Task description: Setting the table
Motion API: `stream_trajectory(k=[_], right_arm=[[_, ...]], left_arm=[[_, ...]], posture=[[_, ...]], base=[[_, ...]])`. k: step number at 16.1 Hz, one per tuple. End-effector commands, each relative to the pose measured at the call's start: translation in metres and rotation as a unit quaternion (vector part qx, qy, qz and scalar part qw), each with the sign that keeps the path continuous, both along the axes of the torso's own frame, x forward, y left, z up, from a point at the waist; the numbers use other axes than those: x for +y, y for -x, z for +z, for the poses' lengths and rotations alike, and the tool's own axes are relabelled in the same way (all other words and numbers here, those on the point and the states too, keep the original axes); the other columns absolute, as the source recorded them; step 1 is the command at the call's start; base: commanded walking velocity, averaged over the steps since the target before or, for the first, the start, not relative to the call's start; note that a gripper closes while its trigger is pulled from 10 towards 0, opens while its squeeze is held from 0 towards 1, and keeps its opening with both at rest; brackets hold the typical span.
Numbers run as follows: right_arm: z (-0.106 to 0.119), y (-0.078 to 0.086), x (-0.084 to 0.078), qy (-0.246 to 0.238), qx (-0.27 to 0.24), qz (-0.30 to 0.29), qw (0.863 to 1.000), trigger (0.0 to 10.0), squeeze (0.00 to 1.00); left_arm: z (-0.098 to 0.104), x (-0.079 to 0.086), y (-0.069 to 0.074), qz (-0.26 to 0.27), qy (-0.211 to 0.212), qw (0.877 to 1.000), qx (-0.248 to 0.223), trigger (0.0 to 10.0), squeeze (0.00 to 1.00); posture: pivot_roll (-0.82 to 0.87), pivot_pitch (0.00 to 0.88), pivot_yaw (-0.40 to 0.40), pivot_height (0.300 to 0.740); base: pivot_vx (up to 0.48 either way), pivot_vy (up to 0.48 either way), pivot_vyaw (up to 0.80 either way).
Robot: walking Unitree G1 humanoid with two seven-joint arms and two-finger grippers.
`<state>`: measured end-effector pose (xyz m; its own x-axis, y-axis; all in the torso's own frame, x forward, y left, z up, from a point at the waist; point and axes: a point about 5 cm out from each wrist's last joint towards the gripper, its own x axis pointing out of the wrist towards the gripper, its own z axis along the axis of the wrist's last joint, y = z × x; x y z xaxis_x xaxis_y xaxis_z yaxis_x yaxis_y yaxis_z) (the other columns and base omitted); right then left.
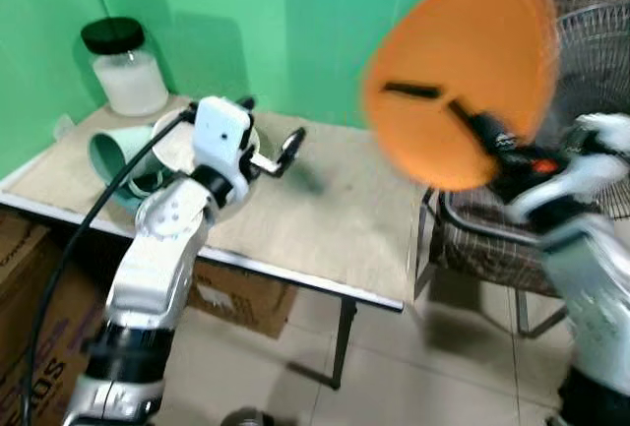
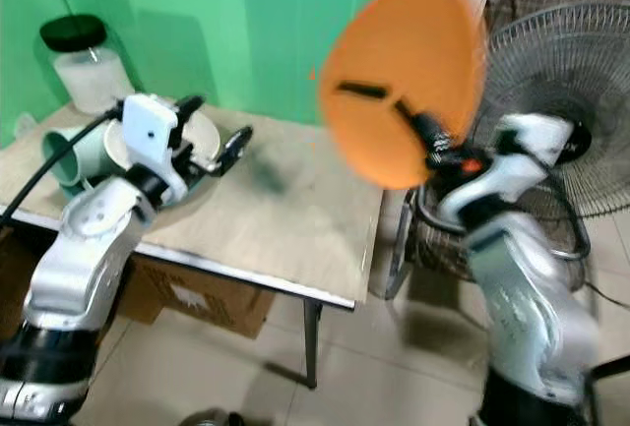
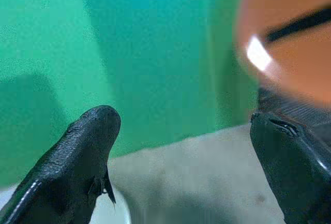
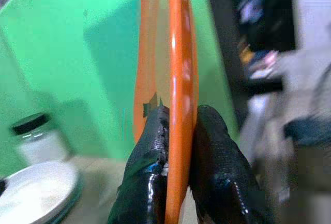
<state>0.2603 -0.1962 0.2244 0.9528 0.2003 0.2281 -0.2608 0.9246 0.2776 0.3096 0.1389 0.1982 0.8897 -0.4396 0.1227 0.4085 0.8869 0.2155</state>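
An orange plate (image 1: 458, 77) is held up in the air, nearly upright, to the right of the table and above its right end. My right gripper (image 1: 433, 99) is shut on the plate's rim, one finger on each face (image 4: 178, 146). Over the table's left part my left gripper (image 1: 281, 152) stands open with nothing between its fingers (image 3: 83, 157), beside a white plate (image 2: 202, 136) lying on the table. The wooden table top (image 1: 335, 219) is bare in its middle and right part.
A glass jar with a black lid (image 1: 123, 67) stands at the back left before a green wall. A pale green cup (image 1: 118, 155) lies on its side by the white plate. Right of the table are a fan (image 2: 571, 101) and a chair (image 1: 492, 239). Cardboard boxes (image 1: 241, 298) sit beneath the table.
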Motion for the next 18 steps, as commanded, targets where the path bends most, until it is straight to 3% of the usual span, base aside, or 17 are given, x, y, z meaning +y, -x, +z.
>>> stream_trajectory(k=[1,4,5,6,9,13,18], right_arm=[[0.012,0.013,0.004,0.037,-0.031,-0.023,0.999,10.0,0.00],[0.013,0.022,0.006,0.076,-0.045,-0.089,0.992,10.0,0.00],[0.012,0.020,0.008,0.093,-0.051,-0.103,0.989,10.0,0.00],[0.012,0.017,0.010,0.085,-0.052,-0.112,0.989,10.0,0.00],[0.012,0.016,0.017,0.131,-0.061,-0.114,0.983,10.0,0.00],[0.005,0.014,0.016,0.133,-0.046,-0.120,0.983,10.0,0.00],[-0.003,0.008,0.012,0.124,-0.017,-0.129,0.984,10.0,0.00]], left_arm=[[0.004,-0.001,0.003,0.019,0.004,1.000,-0.005,10.0,0.00],[-0.001,-0.006,0.006,0.095,0.034,0.995,0.014,10.0,0.00],[-0.001,-0.008,0.008,0.096,0.026,0.995,0.010,10.0,0.00],[0.000,-0.012,0.010,0.076,-0.008,0.997,-0.006,10.0,0.00],[-0.002,-0.007,0.010,0.099,0.015,0.995,0.009,10.0,0.00],[-0.009,-0.002,0.012,0.112,-0.004,0.994,0.018,10.0,0.00],[-0.011,0.010,0.013,0.134,0.010,0.991,0.027,10.0,0.00]], posture=[[0.02,0.000,0.006,0.740],[0.00,0.000,-0.013,0.740],[-0.01,0.000,-0.019,0.740],[-0.01,0.000,-0.017,0.740],[-0.01,0.000,-0.007,0.740],[0.00,0.000,-0.021,0.740],[0.01,0.000,-0.043,0.740]], base=[[0.000,0.000,-0.80],[0.000,0.000,-0.80],[0.000,0.000,-0.80],[0.000,0.000,-0.80],[0.000,0.000,-0.80],[0.000,0.000,-0.80],[0.000,0.000,-0.80]])
